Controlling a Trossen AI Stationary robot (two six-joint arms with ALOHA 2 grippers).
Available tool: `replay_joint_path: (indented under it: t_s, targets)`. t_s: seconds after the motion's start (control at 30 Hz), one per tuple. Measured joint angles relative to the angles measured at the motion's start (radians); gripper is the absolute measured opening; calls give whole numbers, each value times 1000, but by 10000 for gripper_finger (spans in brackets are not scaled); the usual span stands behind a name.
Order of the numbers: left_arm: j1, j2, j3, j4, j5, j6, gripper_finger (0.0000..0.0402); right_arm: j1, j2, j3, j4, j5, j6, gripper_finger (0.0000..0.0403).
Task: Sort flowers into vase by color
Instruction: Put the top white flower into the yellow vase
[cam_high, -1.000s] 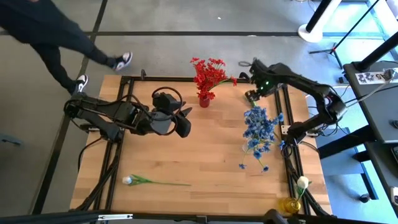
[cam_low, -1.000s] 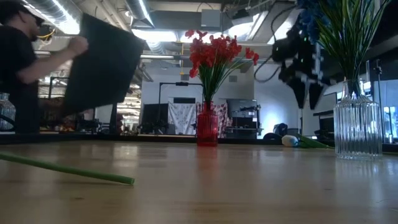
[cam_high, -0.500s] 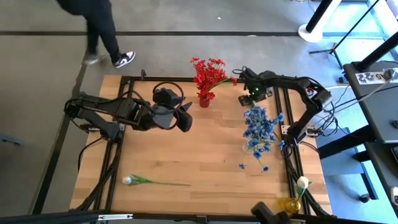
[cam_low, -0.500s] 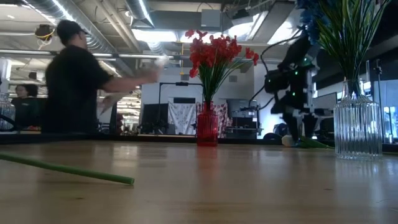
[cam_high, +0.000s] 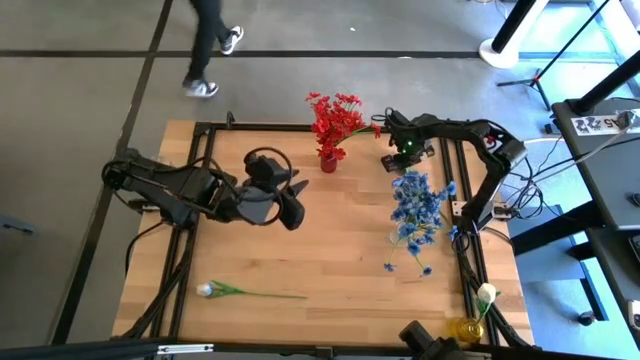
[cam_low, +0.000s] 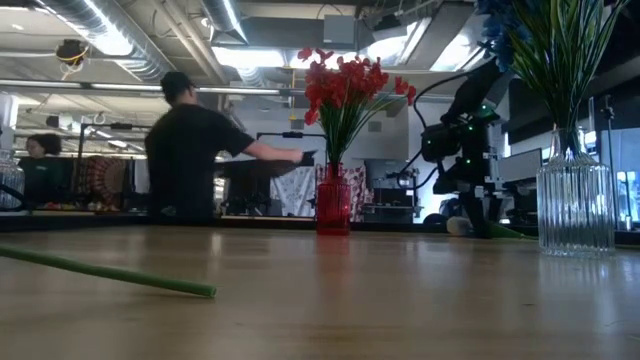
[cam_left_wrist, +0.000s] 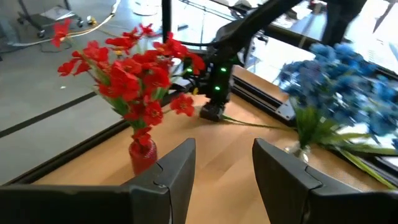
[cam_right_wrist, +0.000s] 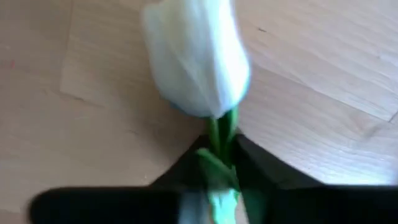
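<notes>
Right gripper pinches a white tulip's green stem near the table's far edge, bloom pointing away from the fingers; left gripper spread, facing the red bouquet.

The light wooden table is seen straight down from overhead, is crossed level from its surface toward the room, and is viewed close from each wrist, the small red glass vase of red flowers being shared by the overhead, low and left wrist views.
</notes>
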Motion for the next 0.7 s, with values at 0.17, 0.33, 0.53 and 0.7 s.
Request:
replay_joint_path:
  t_s: [0.17,0.33,0.53,0.7]
  targets:
    - [-47,0,0,0,0,20,155,3,-57,14,17,38,-1,11]
    - [-69,0,0,4,-3,16,155,2,-224,80,9,69,0,16]
    - [-72,0,0,6,0,15,155,56,-507,167,62,71,-2,11]
    - [-72,0,0,20,0,14,155,139,-720,234,263,51,7,6]
